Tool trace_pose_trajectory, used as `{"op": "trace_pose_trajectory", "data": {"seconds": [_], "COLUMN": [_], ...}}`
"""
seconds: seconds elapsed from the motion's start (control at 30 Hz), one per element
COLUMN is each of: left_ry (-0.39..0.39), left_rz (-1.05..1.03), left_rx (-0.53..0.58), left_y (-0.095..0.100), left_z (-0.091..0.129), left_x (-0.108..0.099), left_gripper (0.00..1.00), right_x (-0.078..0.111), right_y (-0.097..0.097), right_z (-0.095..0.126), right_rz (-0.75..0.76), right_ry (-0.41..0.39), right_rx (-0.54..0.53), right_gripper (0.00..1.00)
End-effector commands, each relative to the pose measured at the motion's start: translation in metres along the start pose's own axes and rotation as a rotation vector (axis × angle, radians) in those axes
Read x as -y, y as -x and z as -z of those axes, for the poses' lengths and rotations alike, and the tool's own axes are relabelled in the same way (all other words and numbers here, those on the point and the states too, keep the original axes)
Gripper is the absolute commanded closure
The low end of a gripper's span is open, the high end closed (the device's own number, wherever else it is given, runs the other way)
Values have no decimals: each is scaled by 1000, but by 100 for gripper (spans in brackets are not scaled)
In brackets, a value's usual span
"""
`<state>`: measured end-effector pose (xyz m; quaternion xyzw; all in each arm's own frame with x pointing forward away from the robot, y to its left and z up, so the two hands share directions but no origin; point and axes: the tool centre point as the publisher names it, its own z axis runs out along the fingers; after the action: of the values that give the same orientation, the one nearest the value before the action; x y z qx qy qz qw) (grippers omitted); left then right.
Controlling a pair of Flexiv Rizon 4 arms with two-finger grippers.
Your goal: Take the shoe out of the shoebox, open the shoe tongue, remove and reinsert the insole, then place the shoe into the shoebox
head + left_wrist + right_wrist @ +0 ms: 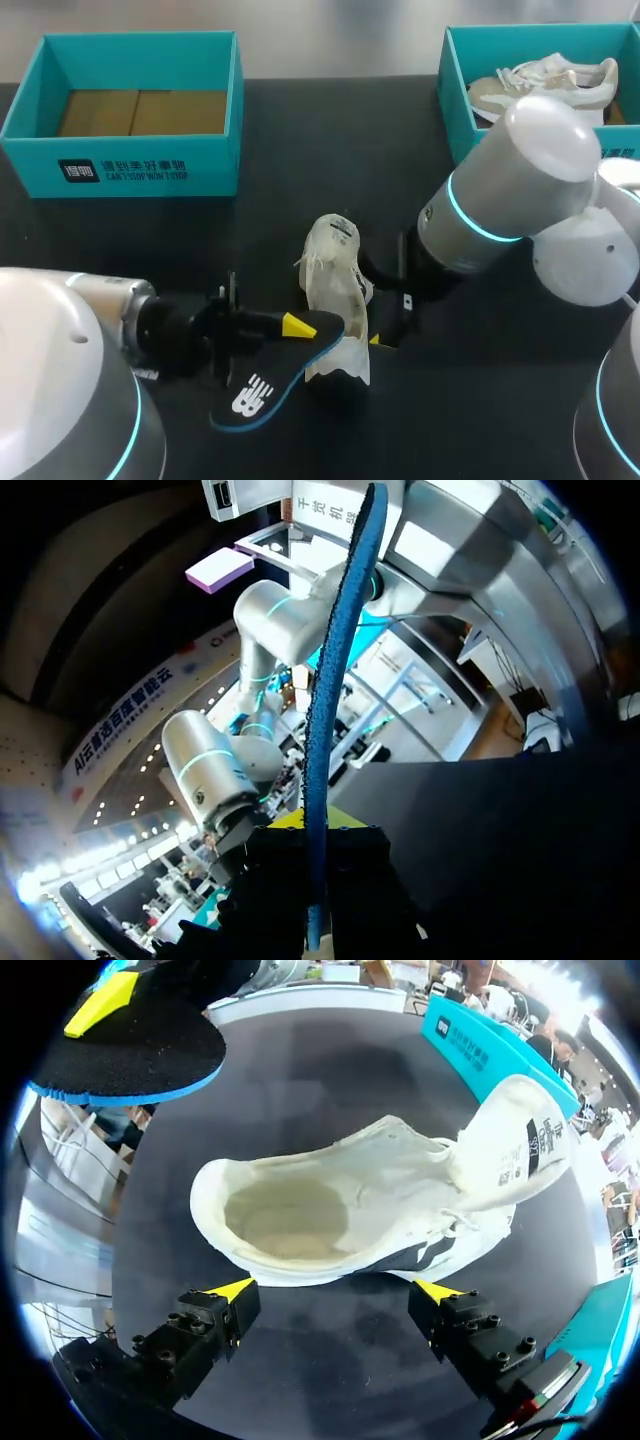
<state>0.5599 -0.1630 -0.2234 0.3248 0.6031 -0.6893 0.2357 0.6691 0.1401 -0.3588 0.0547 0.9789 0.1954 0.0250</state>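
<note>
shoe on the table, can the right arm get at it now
Probably yes: the right arm has its jaws open just short of the shoe, nothing between; the insole, held by the left arm, sits off by the heel.

Shoe (335,285) mid-table; mouth faces right gripper (335,1288), unobstructed between its spread fingers. Insole (275,375), clamped in left gripper (295,325), crowds heel end. Wide bare table (330,140) lane between shoeboxes. Left shoebox (130,165) open-topped; right shoebox (455,95) occupied by second shoe (545,85).
</note>
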Motion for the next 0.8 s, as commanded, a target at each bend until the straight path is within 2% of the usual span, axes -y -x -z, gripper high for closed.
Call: {"op": "trace_pose_trajectory", "data": {"seconds": [0.03, 0.2, 0.8], "left_ry": [-9, -34, -24], "left_rz": [9, 39, 37], "left_rx": [20, 23, 8], "left_y": [-4, -5, -5], "left_z": [-4, -6, -11], "left_x": [-5, -4, -9], "left_gripper": [100, 100, 100], "right_x": [6, 7, 7], "right_y": [-2, -2, -2], "right_z": [0, -1, -1], "right_rz": [-1, 7, 7], "right_ry": [25, 34, 34], "right_rx": [-3, -12, -12], "right_gripper": [0, 0, 0]}}
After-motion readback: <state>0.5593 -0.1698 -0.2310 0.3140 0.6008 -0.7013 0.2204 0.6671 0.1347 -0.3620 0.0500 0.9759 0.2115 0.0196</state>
